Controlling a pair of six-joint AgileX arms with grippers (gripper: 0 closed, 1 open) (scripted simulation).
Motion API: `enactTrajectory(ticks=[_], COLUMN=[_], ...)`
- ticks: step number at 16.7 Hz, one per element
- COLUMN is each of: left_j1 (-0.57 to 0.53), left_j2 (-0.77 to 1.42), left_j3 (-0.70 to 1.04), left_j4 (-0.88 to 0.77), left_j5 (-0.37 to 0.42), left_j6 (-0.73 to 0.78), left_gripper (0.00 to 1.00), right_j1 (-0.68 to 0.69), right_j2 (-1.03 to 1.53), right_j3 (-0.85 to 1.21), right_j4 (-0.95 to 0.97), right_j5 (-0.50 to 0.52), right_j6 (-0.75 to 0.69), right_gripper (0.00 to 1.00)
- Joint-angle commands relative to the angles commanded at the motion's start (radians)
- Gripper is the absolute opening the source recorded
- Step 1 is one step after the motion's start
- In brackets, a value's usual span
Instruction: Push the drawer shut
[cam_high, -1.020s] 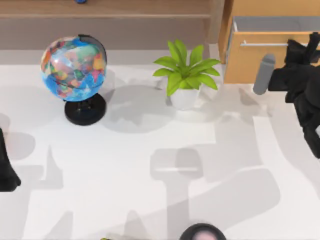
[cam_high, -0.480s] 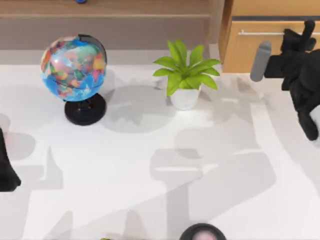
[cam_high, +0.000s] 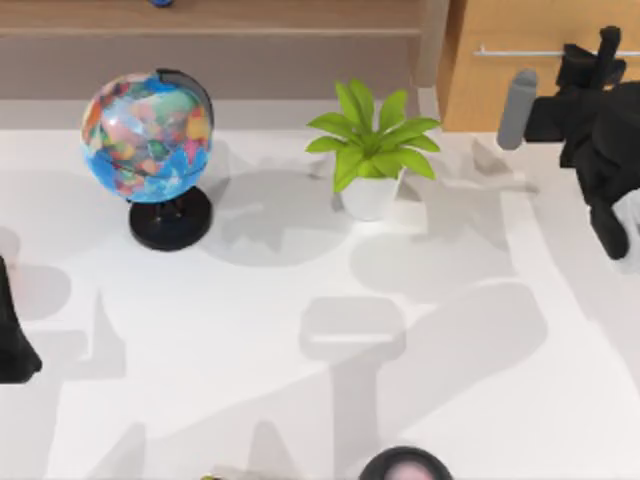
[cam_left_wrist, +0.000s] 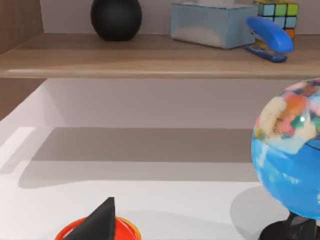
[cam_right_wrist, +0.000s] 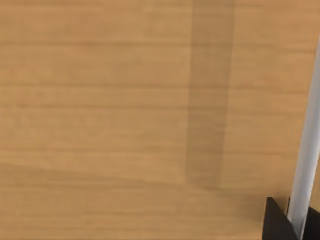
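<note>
— At the table's far right corner, what do you see now?

— My right gripper (cam_high: 605, 50) is pressed up against the drawer (cam_high: 520, 85), right by the silver handle (cam_high: 525, 51). From above, the drawer front sits farther back than it did a second ago: then the white inner walls and a grey gap showed behind the front, half a second ago only a thin dark strip was left, and now that gap is gone and the front lines up with the cabinet.

— And the gripper itself?

— It has moved back along with the front. I cannot tell whether its fingers are apart or together; the black arm hides them from above. On the right wrist camera the wooden front (cam_right_wrist: 125, 120) is very close, with the handle (cam_right_wrist: 305, 150) running past a dark fingertip (cam_right_wrist: 276, 222).

— Anything else shifted?

— No. The globe (cam_high: 148, 137) and the potted plant (cam_high: 370, 150) stand where they did on the white table (cam_high: 300, 380). My left arm stays parked at the left edge; its wrist camera looks past the globe (cam_left_wrist: 290, 160) toward the shelf (cam_left_wrist: 150, 55).
</note>
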Motion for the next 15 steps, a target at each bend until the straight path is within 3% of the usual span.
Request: enactTrajectory(ticks=[1, 14, 15], left_j1=[0.000, 0.000, 0.000], left_j2=[0.000, 0.000, 0.000], left_j3=[0.000, 0.000, 0.000], left_j4=[0.000, 0.000, 0.000], left_j5=[0.000, 0.000, 0.000], left_j6=[0.000, 0.000, 0.000], left_gripper=[1.00, 1.00, 1.00], right_j1=[0.000, 0.000, 0.000], right_j2=[0.000, 0.000, 0.000], right_j3=[0.000, 0.000, 0.000], right_j4=[0.000, 0.000, 0.000], right_j5=[0.000, 0.000, 0.000], right_j6=[0.000, 0.000, 0.000], right_gripper=[0.00, 0.98, 1.00])
